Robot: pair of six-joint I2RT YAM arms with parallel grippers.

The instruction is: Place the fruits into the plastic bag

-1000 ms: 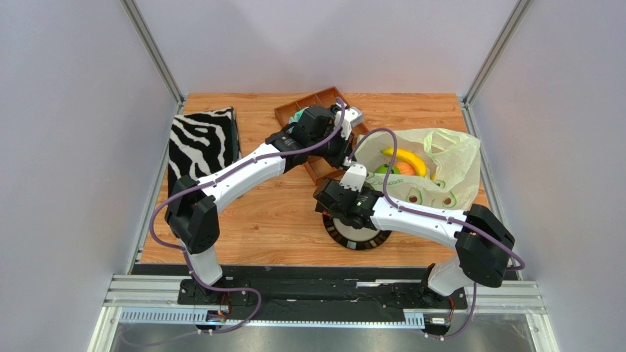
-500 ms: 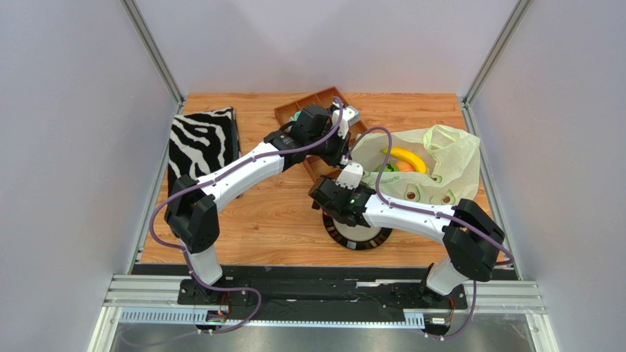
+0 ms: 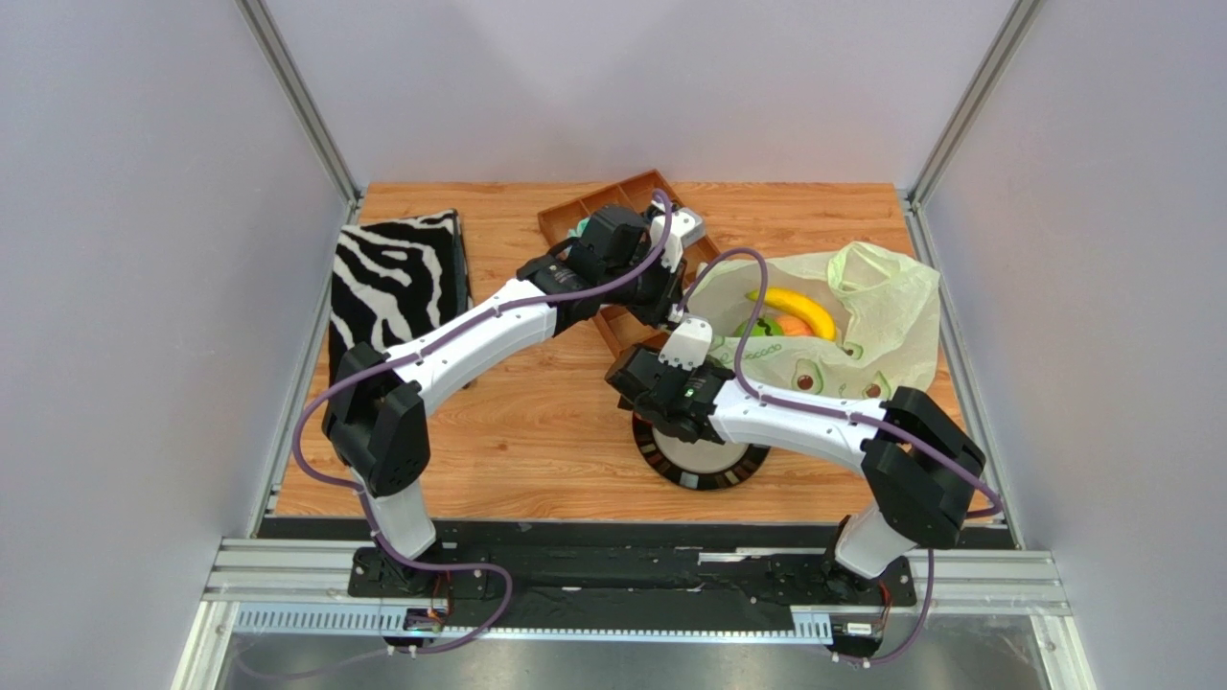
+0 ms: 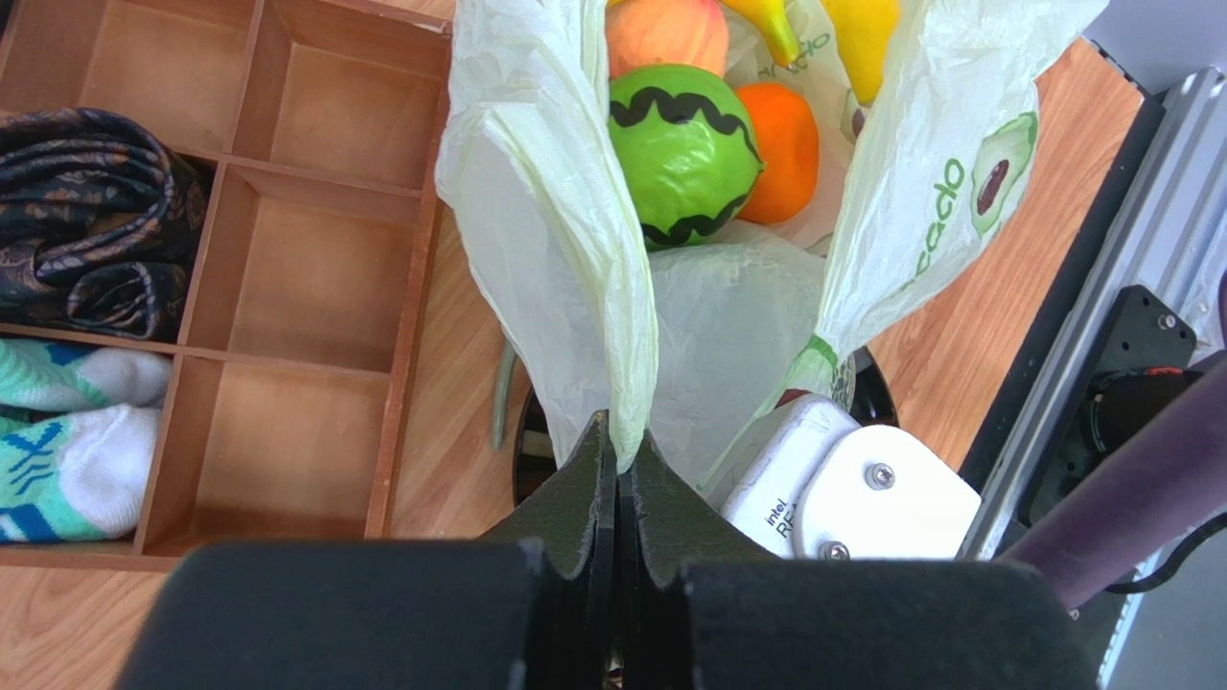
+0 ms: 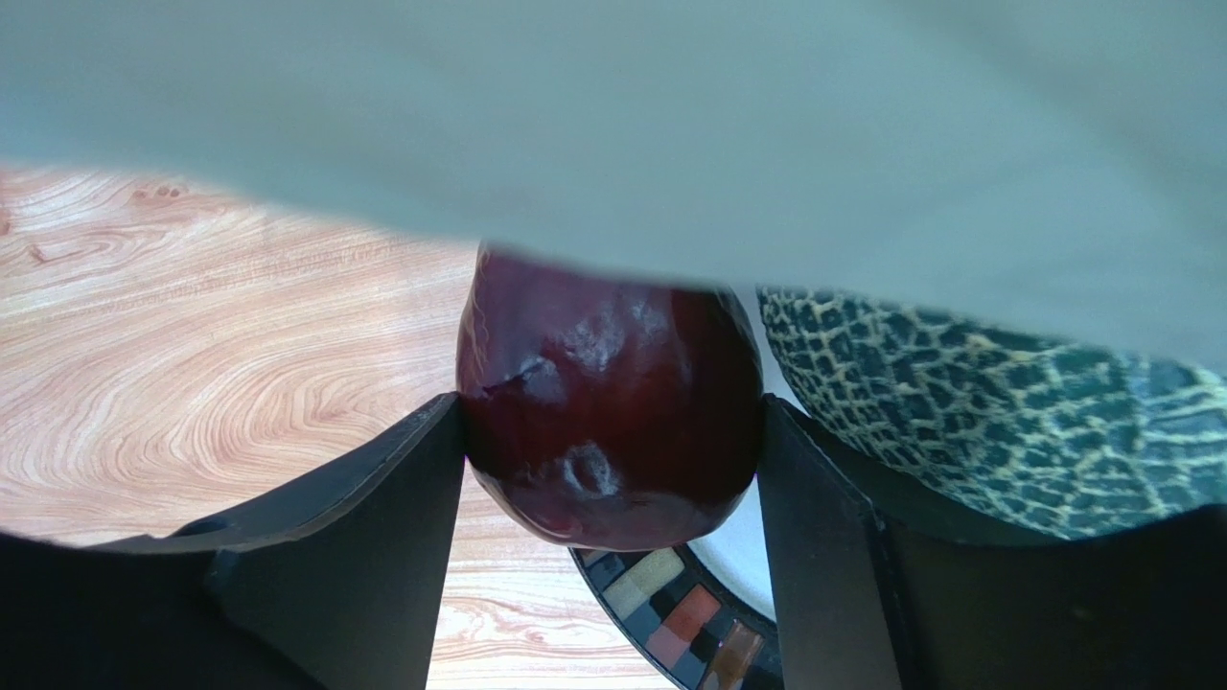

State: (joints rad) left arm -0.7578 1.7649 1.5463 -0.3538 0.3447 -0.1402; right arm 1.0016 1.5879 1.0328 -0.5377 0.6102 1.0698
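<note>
Zebra-striped box (image 3: 396,281) left on wooden table (image 3: 533,431). Brown divided tray (image 3: 605,199) upper centre, holding black roll (image 4: 87,216) and teal-white roll (image 4: 65,446). Round dark plate (image 3: 699,467) lower centre.

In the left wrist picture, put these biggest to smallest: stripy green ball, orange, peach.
1. Stripy green ball.
2 and 3. Orange and peach: both partly hidden, so I cannot rank them.

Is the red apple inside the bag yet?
Not yet, it's out. The apple sits gripped in the right end effector, over the plate beside the melon, apart from the bag.
</note>
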